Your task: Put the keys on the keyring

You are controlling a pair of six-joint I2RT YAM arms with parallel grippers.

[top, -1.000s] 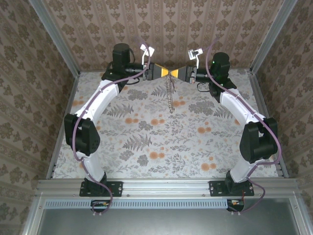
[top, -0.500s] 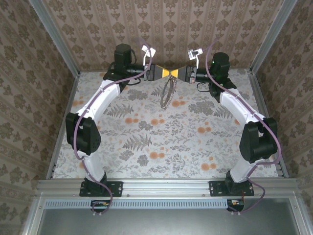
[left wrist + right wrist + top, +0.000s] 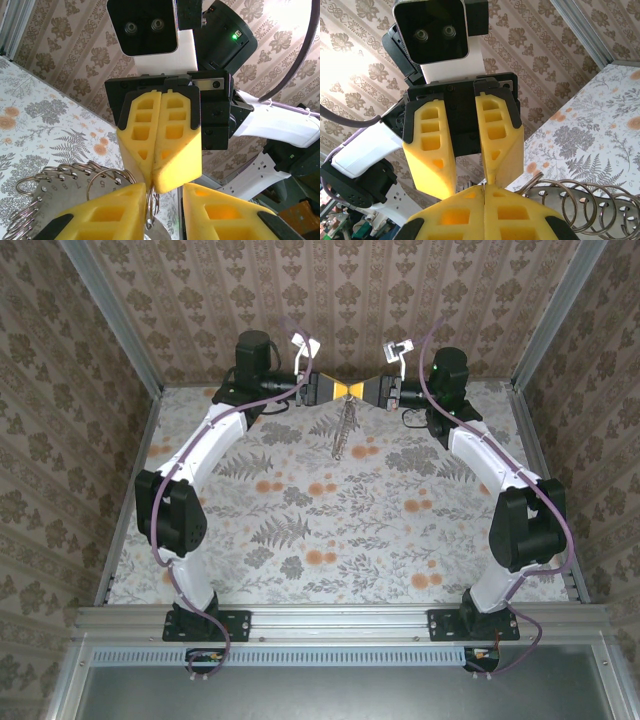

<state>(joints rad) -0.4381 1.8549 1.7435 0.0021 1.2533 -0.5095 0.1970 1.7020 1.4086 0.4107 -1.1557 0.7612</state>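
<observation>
The bench [image 3: 400, 530] wears a floral cloth of grey ferns and orange blooms. Walls [image 3: 350, 290] of brown damask paper close it in on three sides, with aluminium rails at the corners.

The keyring [image 3: 343, 430] now hangs as a narrow, short strand below the meeting fingers, above the far middle of the bench. Half a second ago it hung as an open oval loop, and a second ago it was a longer, straighter strand reaching further down. The arms have barely shifted.

Both arms arch up from their bases and reach inward, wrists level, so the two sets of fingers meet tip to tip in the air near the back wall. The right gripper [image 3: 152, 186] has its fingers pressed together, pinching the top of the keyring. The left gripper [image 3: 470, 187] faces it with fingers spread, one wire loop of the keyring between them. From the left wrist, coiled rings fan out to the left over a flat metal plate [image 3: 50, 196].
</observation>
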